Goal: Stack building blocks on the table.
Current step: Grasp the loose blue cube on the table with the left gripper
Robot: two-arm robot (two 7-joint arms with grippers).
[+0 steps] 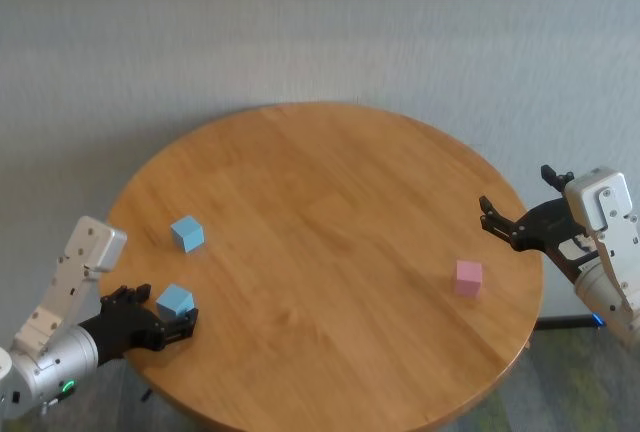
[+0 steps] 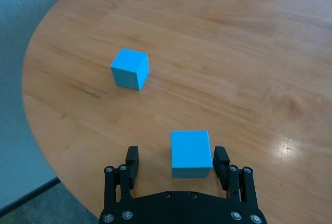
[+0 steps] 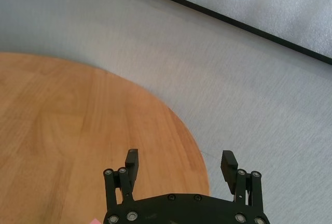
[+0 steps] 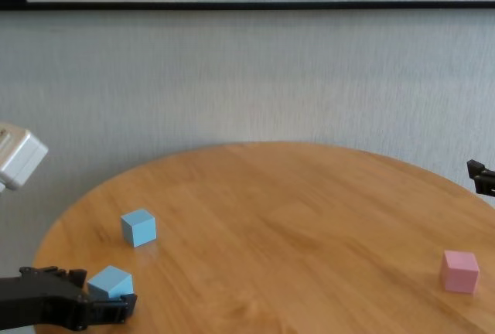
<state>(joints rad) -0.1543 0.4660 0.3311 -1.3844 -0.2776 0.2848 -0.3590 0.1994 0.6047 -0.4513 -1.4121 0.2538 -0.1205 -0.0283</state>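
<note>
Near table edge, robot's left: the left gripper [image 2: 177, 163] is straddling the nearer blue block [image 2: 191, 154] with its jaws spread; one finger is sitting close beside the block, the other standing well off, and nothing is being held yet.
Second blue block [image 1: 187, 233]: lying a little farther in on the table [image 1: 330, 212], apart from the first.
Pink block [image 1: 468, 277]: resting alone toward the robot's right, near the rim.
Right gripper [image 3: 181, 163]: hanging wide open and empty over the table's right edge, beside the pink block, idle.
Step in hand: by my judgement, closing on the nearer blue block.
Doing it well: the block is sitting off-centre between the jaws, so centring before squeezing should be keeping it from skidding; gripping flat faces squarely and lifting straight up should be avoiding a twist.
</note>
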